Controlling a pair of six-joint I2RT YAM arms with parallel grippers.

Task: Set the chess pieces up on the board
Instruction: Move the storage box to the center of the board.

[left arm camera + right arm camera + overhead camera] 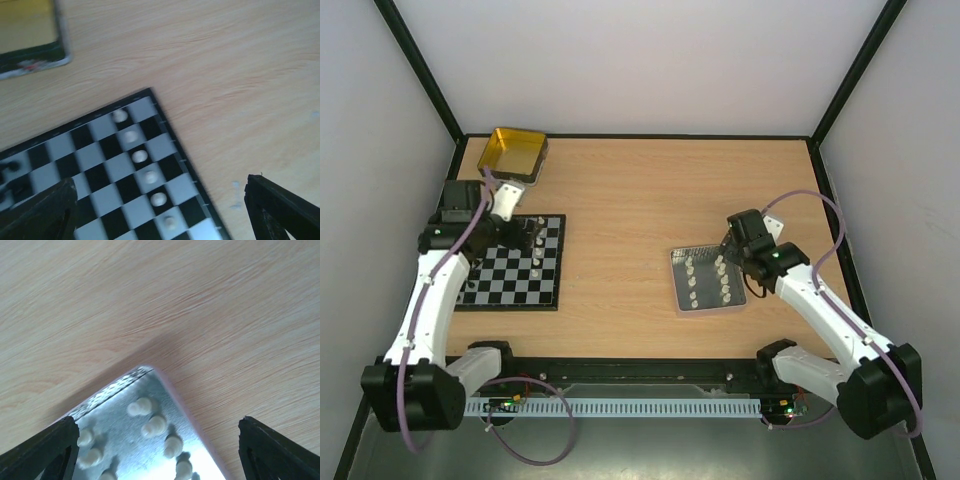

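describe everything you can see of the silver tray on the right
The silver tray is a shallow, shiny metal rectangle with rounded corners and a low rim. It lies flat on the wooden table, slightly skewed. Inside stand small white chess pieces in two rough rows. The open right gripper hangs above its far right corner; no contact is visible.

Top external: fixed high, above and behind arm bases, faces down and forward; far, wide, takes in whole table [620, 200], chessboard [520, 285], silver tray [708, 308], yellow tin [515, 150]. Left wrist: close, steep downward look at chessboard's corner [110, 170], tin's edge [30, 30] at upper left. Right wrist: close, downward look at tray's corner [125, 440] and bare wood beyond. Each wrist view shares its patch with top external; wrist views cover separate parts of table.
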